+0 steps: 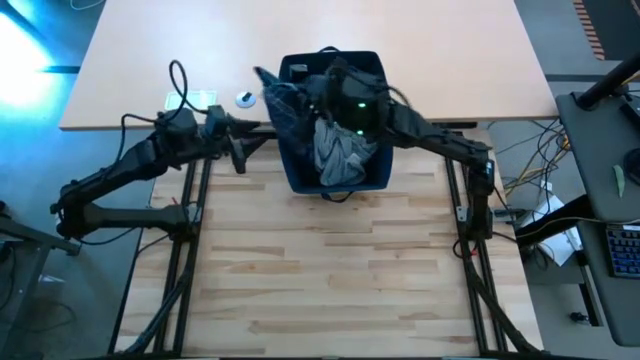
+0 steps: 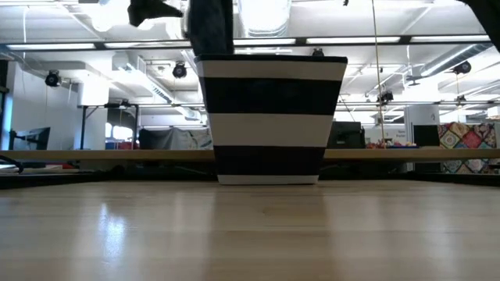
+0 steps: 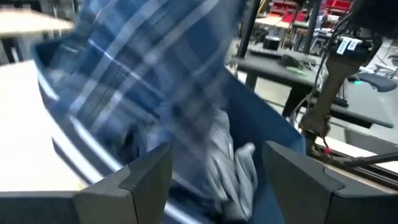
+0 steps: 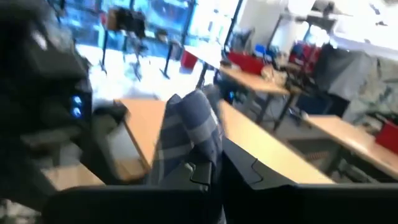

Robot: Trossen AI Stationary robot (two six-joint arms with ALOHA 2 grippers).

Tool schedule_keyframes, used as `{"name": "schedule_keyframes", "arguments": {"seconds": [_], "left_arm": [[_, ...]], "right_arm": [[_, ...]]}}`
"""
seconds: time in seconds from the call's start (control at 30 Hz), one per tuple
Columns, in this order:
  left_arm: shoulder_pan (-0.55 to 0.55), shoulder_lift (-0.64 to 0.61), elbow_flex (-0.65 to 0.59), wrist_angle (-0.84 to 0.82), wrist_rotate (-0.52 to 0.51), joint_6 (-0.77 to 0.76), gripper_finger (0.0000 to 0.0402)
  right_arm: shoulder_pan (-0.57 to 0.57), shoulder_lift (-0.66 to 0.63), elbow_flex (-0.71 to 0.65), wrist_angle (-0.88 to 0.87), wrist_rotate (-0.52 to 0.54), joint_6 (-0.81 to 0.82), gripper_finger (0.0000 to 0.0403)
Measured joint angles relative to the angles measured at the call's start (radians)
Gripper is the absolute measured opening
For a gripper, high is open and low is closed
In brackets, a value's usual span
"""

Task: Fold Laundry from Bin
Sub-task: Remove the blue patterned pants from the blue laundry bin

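At the left of the high view we see the left gripper [image 1: 238,150] waiting just beside the bin's left wall, its fingers about half open; its own wrist view looks between those fingers [image 3: 149,177] at a plaid garment [image 3: 143,81] and a grey T-shirt [image 3: 227,162] inside the bin. Moving to the centre of the high view, the bin [image 1: 295,175] sits at the table's [image 1: 330,290] far edge, still stuffed with laundry, the grey piece heaped in the middle and plaid cloth spilling over the upper left rim. Just right of centre, the right gripper [image 1: 335,85] holds cloth up above the bin, and its wrist view shows its fingers pinched tight on a fold of plaid cloth [image 4: 186,134]; which plaid garment this is we cannot say, since the view is blurred. We judge the step in hand to be the first one, drawing a garment out of the bin. The next move calls for the right gripper to open, then the left gripper to close at the bin.
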Motion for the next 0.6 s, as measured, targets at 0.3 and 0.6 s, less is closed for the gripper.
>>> {"name": "schedule_keyframes", "arguments": {"seconds": [0.3,0.6], "left_arm": [[0.000,0.130,0.022,0.143,0.001,0.081,0.0271],[-0.007,0.266,0.091,0.147,0.064,0.120,0.0327]], "right_arm": [[0.036,-0.073,0.031,-0.030,0.001,-0.006,0.0009],[0.045,-0.127,0.033,-0.036,0.007,0.020,0.0009]]}}
